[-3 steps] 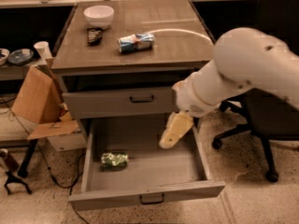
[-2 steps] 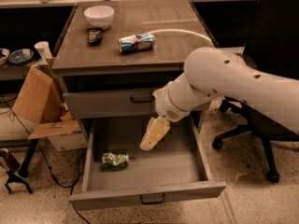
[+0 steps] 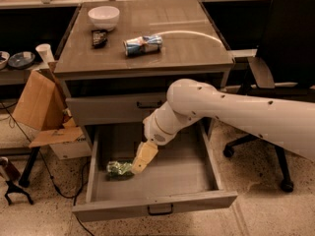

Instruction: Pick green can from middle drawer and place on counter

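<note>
One green can (image 3: pixel 118 168) on its side, left in the open middle drawer (image 3: pixel 152 205). End effector (image 3: pixel 141 160) angled down into that drawer beside the can, likely to line up a grasp; grip state impossible to tell.

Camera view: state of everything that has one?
middle drawer: pulled open.
green can: on its side, in the left part of the middle drawer.
gripper: down in the middle drawer, at the green can's right end.
blue-and-white can: on its side on the counter.
white bowl: upright on the counter.
</note>
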Robot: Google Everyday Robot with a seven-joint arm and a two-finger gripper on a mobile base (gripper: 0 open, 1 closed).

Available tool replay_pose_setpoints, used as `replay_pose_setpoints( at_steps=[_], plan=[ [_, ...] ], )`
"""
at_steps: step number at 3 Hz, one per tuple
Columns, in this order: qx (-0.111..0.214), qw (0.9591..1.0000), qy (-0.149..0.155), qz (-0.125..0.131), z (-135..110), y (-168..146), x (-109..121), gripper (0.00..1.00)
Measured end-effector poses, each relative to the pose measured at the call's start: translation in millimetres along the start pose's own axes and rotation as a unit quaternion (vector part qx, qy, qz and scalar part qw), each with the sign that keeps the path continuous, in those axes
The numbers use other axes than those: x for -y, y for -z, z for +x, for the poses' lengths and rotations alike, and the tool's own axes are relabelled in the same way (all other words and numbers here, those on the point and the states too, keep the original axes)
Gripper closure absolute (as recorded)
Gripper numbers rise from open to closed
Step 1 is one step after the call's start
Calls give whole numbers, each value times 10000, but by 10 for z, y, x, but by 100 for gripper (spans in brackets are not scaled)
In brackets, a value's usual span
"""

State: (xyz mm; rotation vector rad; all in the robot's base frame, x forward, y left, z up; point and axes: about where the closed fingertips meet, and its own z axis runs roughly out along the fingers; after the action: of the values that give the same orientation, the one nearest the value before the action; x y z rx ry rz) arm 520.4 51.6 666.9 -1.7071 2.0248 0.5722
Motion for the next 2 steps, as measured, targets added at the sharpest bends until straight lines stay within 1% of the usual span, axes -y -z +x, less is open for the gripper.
replay_pose_setpoints(
  at_steps=[1, 2],
  plan=[
    [0, 10000, 0, 0, 0, 0, 0, 0],
    [108, 9999, -69, 30, 35, 0, 7, 0]
  ],
)
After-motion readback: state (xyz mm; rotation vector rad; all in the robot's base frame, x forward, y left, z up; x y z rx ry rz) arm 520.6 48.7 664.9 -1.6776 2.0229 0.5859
